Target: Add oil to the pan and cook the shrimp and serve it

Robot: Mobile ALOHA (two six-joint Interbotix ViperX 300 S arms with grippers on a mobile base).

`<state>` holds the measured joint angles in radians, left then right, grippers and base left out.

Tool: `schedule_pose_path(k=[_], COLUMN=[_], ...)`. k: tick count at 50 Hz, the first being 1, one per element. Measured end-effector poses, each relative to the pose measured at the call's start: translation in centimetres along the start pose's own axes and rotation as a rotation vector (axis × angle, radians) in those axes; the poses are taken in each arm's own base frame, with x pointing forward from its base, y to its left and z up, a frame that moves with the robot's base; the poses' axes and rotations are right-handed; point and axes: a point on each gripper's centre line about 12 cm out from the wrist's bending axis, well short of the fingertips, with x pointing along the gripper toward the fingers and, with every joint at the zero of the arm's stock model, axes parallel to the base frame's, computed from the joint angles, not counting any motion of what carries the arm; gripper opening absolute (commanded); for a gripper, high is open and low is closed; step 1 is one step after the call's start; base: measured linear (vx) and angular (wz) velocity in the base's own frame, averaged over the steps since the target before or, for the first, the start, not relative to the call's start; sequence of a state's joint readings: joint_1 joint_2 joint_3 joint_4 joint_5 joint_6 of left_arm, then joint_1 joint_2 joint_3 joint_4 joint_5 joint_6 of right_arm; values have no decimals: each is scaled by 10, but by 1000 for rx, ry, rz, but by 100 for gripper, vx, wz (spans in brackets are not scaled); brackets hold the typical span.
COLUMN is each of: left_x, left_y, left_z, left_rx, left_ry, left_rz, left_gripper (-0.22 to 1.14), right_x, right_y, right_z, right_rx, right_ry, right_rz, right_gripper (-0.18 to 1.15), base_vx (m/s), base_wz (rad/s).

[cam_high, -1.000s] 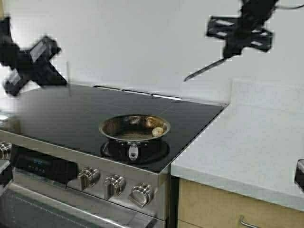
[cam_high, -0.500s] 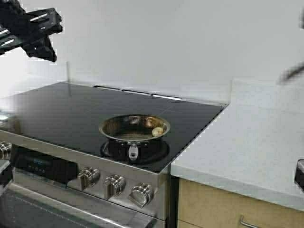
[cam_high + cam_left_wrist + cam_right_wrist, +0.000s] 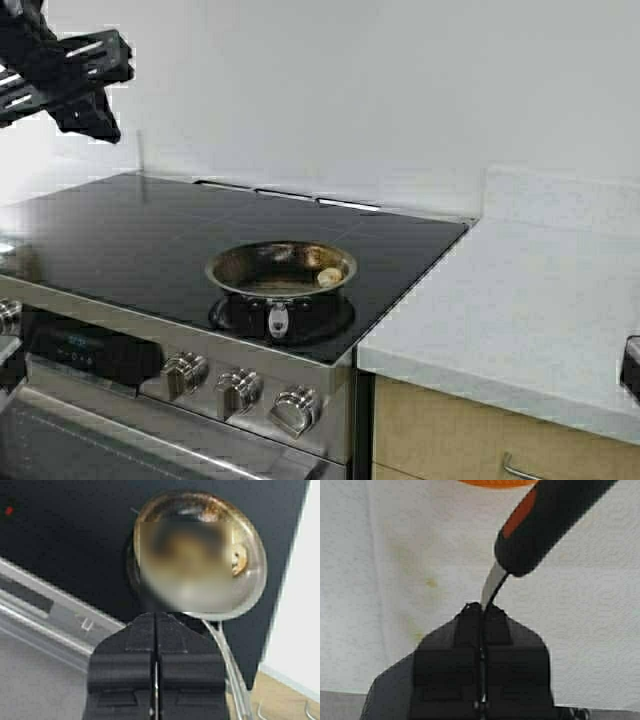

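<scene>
The pan sits on the front right burner of the black cooktop, its stub handle toward me. A pale shrimp lies against its right inner wall. My left gripper hangs high at the far left, above the cooktop. In the left wrist view it is shut and empty, looking down on the pan and the shrimp. My right gripper is outside the high view, shut on the thin metal end of a utensil with a black and orange handle. The oil is out of view.
The stove's knobs line its front panel. A pale countertop runs to the right of the cooktop. Under my right gripper lies a stained white paper towel, with an orange bowl's edge beyond it.
My right arm has swung right with the utensil and left the high view. My left arm has risen toward the upper left. The pan has stayed put.
</scene>
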<state>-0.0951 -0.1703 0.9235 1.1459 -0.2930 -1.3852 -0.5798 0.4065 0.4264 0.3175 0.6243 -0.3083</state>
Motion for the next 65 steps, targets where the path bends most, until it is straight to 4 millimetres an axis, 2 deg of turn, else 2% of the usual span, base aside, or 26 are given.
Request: schedule_pose_path(k=[6, 13, 27, 54, 65], left_x=[1, 1, 4, 7, 9], left_y=[1, 0, 3, 4, 5], left_z=[1, 1, -2, -6, -7], left_rx=[-2, 0, -6, -10, -13], left_ry=[-1, -2, 13, 28, 35], left_rz=[2, 1, 6, 9, 11], left_gripper=[5, 5, 5, 5, 5], right_x=[24, 38, 61, 77, 77], right_y=[-17, -34, -41, -44, -45], right_z=[-6, -11, -16, -21, -19], right_rx=[36, 78, 94, 97, 96], right_ry=[57, 77, 118, 167, 161], right_rz=[-7, -14, -13, -4, -4], right_gripper=[8, 8, 8, 8, 10], base_vx=[0, 0, 0, 0, 0], base_wz=[0, 0, 0, 0, 0])
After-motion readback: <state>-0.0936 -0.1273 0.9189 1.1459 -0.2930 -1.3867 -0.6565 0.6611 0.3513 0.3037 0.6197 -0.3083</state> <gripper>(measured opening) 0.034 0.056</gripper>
